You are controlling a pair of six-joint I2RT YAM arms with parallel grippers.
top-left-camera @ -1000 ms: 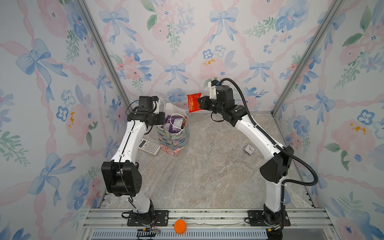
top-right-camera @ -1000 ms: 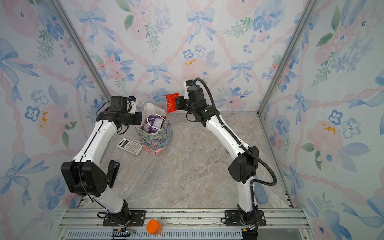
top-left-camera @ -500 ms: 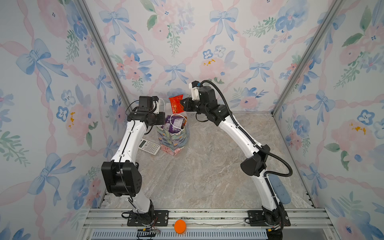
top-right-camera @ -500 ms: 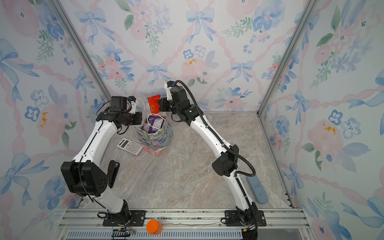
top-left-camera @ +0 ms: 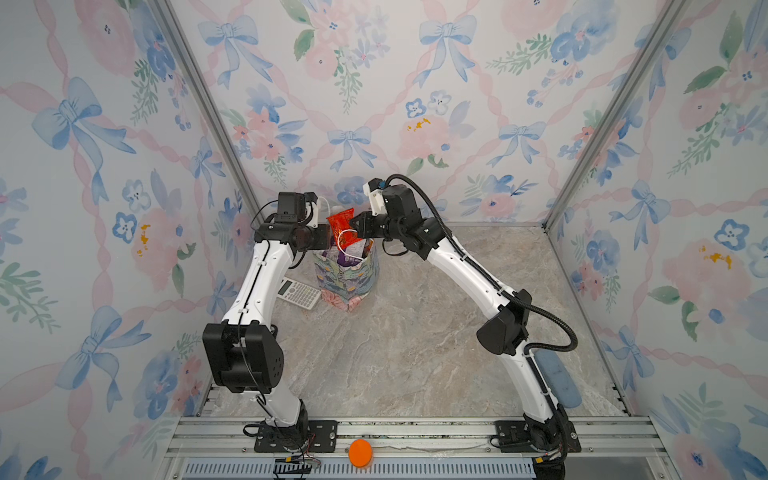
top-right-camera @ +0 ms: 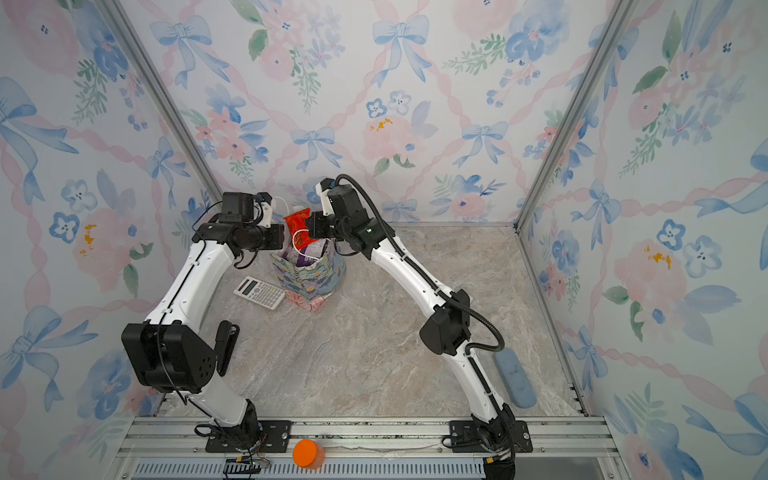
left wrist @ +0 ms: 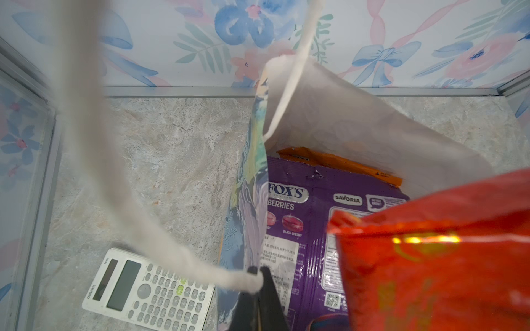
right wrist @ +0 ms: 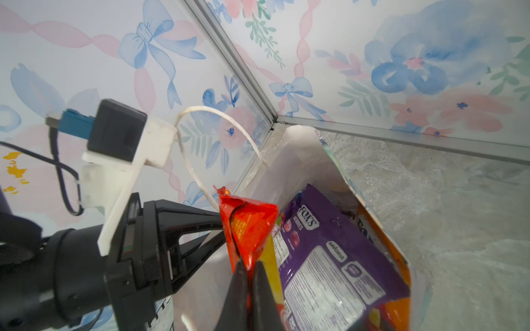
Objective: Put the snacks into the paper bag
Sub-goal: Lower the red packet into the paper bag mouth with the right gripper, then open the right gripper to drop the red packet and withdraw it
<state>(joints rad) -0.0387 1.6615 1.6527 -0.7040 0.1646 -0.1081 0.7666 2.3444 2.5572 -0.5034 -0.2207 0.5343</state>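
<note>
Right wrist view, middle: right gripper (right wrist: 250, 262) pinches sachet (right wrist: 246, 226) over bag (right wrist: 301, 160), left gripper (left wrist: 259, 275) pinches bag's rim; sachet may catch the cord (left wrist: 86, 114) and miss.

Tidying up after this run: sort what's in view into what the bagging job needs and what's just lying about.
Job: paper bag, held at its rim by the left gripper; red sachet in the right gripper; purple FOX'S packet and orange packet inside the bag.

Lying about: calculator; blue-grey pad; orange round thing.

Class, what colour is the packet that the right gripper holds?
The packet is glossy red; the left wrist view shows it best.
</note>
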